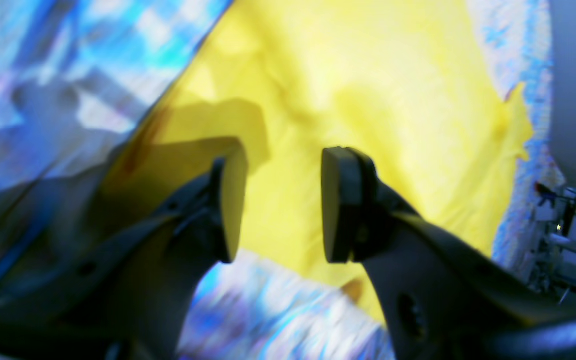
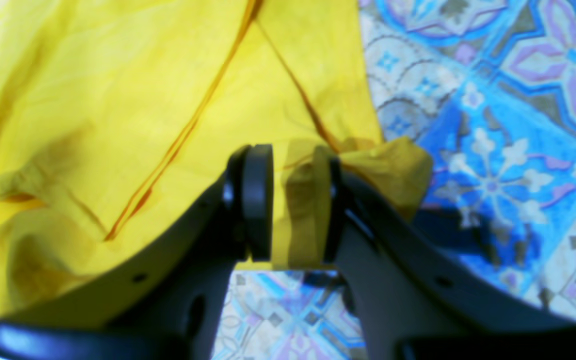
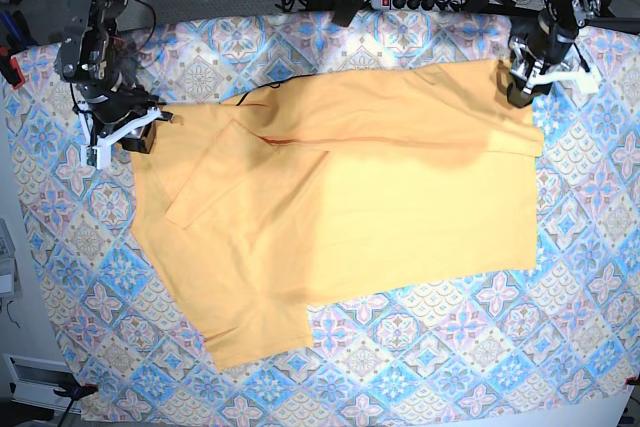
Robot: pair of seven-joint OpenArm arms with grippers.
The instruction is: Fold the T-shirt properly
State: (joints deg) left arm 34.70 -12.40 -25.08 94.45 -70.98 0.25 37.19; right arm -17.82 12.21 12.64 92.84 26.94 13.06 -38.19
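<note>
A: T-shirt [image 3: 340, 217] lies mostly flat mid-table on the patterned tablecloth [image 3: 600, 277]. Top edge is folded over toward the middle, one sleeve is tucked in on the base view's left, and the lower left corner sticks out

B: grippers?

A: I read the right gripper [image 2: 295, 205] as part open over the shirt edge, holding nothing: in its wrist view, cloth lies below the pads, not between them. The left gripper [image 1: 280, 202] has its jaws spread with nothing between them; yellow fabric is only behind

B: which step?

A: I'd say the tail end of the top-edge fold: neither side is held now. Next move calls for both to go for the lower edge

B: base view enough?

A: no. It gives the overall layout, but both claws are too small there to judge. Only the wrist views show pinch vs open. The left wrist view is blurred, so I can't tell how high it sits above the cloth
</note>
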